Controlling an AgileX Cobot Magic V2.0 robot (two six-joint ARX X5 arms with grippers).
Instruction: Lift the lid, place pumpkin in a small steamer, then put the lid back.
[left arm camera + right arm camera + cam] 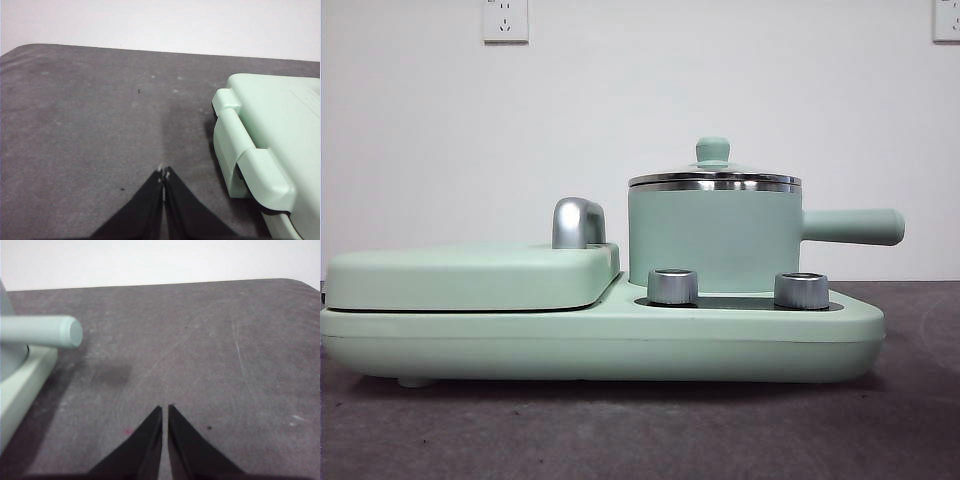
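The small steamer (pixel 714 238), a mint-green pot with a long side handle (pixel 852 226), stands on the right half of a mint-green cooker base (pixel 600 345). The lid (pixel 714 177), glass with a steel rim and a green knob, sits on the pot. The pumpkin is out of view. My left gripper (pixel 164 175) is shut over bare grey table beside the cooker's end (pixel 260 150). Shut as well, my right gripper (pixel 165 409) hangs over the table, with the steamer's handle (pixel 42 331) off to one side. Neither gripper shows in the front view.
A wide flat mint-green cover (pixel 470 276) with a chrome handle (pixel 578 223) lies on the cooker's left half. Two chrome dials (pixel 672 286) (pixel 801 290) stand in front of the pot. Grey table (pixel 640 430) surrounds the cooker, and a white wall is behind.
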